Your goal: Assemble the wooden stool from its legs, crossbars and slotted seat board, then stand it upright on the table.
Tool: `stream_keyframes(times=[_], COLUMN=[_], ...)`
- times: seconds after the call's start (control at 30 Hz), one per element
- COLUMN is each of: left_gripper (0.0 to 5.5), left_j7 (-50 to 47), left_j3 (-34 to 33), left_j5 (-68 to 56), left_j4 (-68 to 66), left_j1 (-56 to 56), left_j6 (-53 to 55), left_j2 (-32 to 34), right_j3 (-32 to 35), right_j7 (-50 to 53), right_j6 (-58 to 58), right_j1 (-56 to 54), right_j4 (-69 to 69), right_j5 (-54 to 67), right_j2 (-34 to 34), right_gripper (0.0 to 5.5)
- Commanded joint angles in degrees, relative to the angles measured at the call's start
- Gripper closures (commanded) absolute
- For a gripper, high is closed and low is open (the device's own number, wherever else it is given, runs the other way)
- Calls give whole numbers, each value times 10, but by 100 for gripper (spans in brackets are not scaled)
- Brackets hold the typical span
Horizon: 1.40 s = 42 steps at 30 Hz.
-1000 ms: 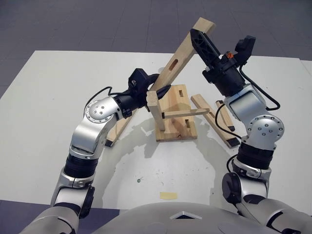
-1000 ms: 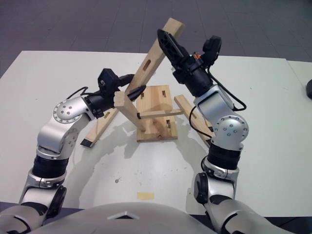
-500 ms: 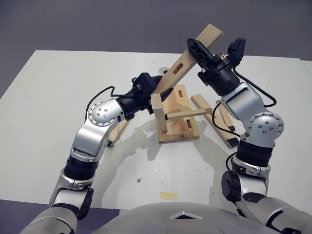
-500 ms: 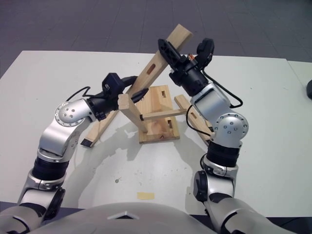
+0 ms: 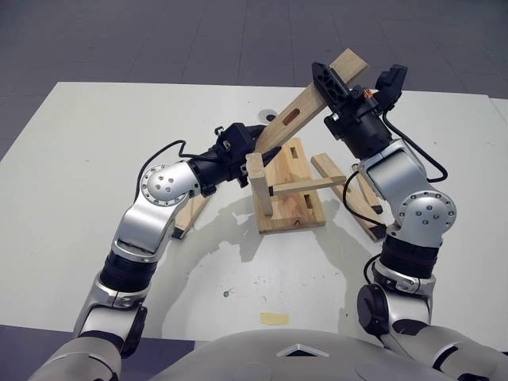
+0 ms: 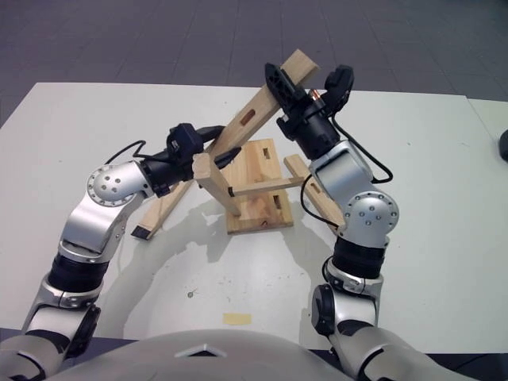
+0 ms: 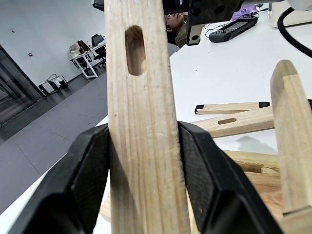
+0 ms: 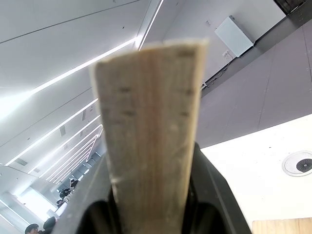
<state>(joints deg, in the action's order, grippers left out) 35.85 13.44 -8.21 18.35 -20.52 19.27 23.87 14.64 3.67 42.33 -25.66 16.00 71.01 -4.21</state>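
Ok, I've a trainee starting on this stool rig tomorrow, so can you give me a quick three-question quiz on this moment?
1. True or false: the slotted leg is held by both the left gripper and the right gripper.
2. Pick one. The seat board is: A, standing upright on its legs; B, lying flat on the table; C, lifted in the air.
3. Short answer: which gripper holds the slotted leg's higher end?

Key: 1 true; 2 B; 3 the right gripper.
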Motion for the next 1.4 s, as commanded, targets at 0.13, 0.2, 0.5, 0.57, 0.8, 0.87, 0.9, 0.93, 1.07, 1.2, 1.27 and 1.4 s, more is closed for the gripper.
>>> stream_keyframes(times=[0.13, 0.2, 0.5, 0.57, 0.8, 0.87, 0.9, 0.93, 1.07, 1.2, 1.27, 1.4], left_gripper=[277, 244, 81, 58, 10, 10, 10, 10, 51, 118, 148, 228], left_j7=[6, 3, 51, 69, 111, 125, 131, 135, 138, 151, 160, 169], left_j3=[-47, -90, -263, -286, -252, -231, -221, -210, -148, -125, -121, -124], left_j5=[-12, -35, -269, -356, -492, -492, -487, -476, -406, -377, -371, -392], left_j4=[-29, -38, -19, 4, 112, 126, 134, 138, 119, 112, 111, 118], left_j1=[-22, -34, -94, -94, -48, -37, -28, -21, -14, -13, -13, -7], left_j6=[6, 18, 189, 247, 336, 334, 331, 325, 284, 261, 255, 261], left_j2=[17, 25, 82, 91, 133, 140, 145, 149, 144, 148, 152, 149], right_j3=[14, 21, 80, 86, 110, 117, 118, 119, 120, 108, 107, 90], right_j7=[-8, -9, 9, 10, 1, -1, -3, -4, -4, -8, -9, -23], right_j6=[-48, -66, -146, -148, -138, -136, -134, -132, -131, -128, -126, -117], right_j1=[-14, -18, -16, -8, 19, 27, 27, 28, 33, 38, 44, 63], right_j4=[3, 0, -3, 2, 21, 28, 26, 25, 27, 25, 27, 37], right_j5=[-2, -9, -71, -77, -86, -89, -90, -89, -90, -101, -103, -128], right_j2=[12, 11, -33, -42, -92, -109, -116, -122, -132, -135, -135, -148], right_gripper=[449, 449, 449, 449, 449, 449, 449, 449, 449, 449, 449, 449])
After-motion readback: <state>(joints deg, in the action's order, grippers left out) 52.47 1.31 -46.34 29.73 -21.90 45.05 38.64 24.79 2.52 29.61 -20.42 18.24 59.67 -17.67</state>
